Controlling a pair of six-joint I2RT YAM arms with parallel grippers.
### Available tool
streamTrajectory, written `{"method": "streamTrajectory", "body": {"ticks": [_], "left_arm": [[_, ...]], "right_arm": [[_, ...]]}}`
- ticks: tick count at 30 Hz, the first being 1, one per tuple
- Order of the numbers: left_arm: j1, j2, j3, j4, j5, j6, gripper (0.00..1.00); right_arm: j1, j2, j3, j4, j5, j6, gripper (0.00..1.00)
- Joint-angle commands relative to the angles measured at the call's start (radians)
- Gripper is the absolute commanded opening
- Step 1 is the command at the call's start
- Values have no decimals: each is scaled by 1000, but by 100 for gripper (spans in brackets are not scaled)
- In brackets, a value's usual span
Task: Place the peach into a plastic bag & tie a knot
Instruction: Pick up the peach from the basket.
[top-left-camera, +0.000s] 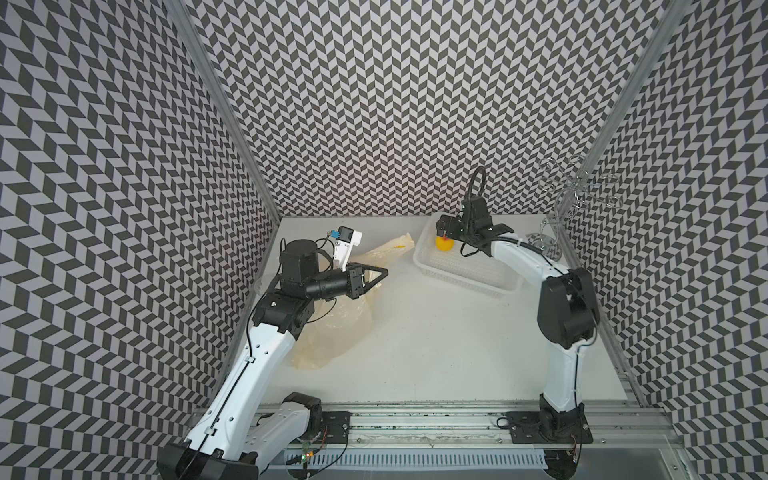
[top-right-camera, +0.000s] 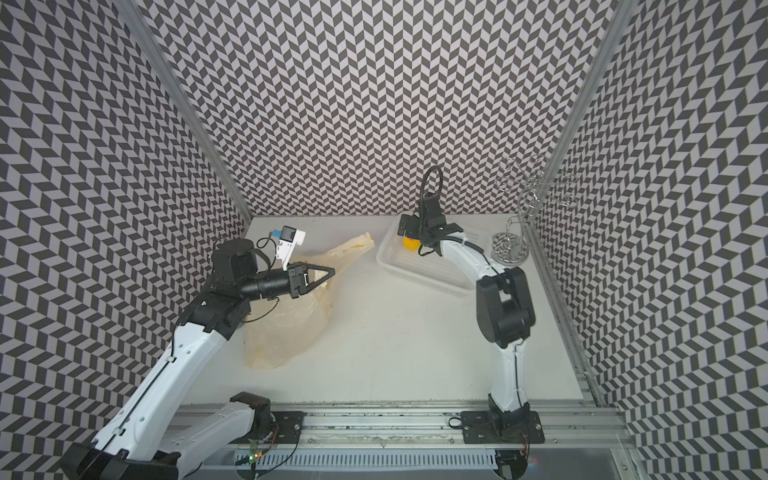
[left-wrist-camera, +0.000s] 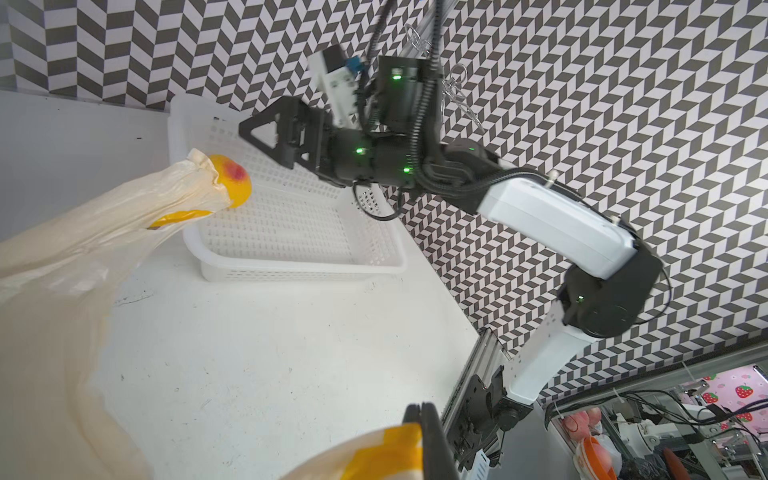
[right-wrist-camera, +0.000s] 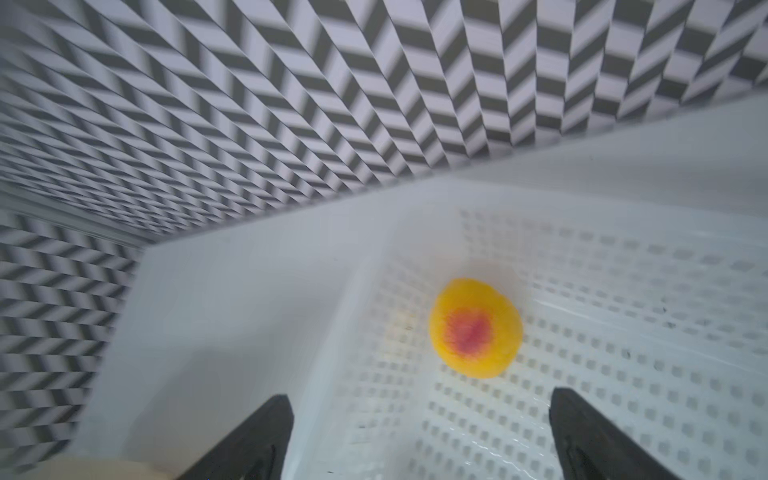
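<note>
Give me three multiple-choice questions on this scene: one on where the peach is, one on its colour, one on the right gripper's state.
1. Where is the peach? A in the plastic bag; B in the white basket; C on the table.
2. What colour is the peach? A green; B purple; C yellow with a red patch.
3. The right gripper is: A open; B shut on the peach; C shut on the plastic bag.
Answers: 1 B, it lies on the basket's perforated floor. 2 C, the right wrist view shows it. 3 A, its fingers stand apart with nothing between them.
</note>
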Motion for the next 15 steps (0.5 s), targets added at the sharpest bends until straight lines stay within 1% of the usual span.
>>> {"method": "streamTrajectory", "body": {"ticks": [1,5,12,15], "left_arm": [[-4,-5,-9,34,3,18,0],[-3,-8,-21,44,0,16,0],[-5,0,-30,48,2,12,0],[-7,0,-29,47,1,11,0]], "right_arm": [[16,74,53,-69,159,-55,98],[15,144,86,-31,181,-61,97],[12,218,150,4,96,-71,96],[13,285,243,-32,82,-67,95]]}}
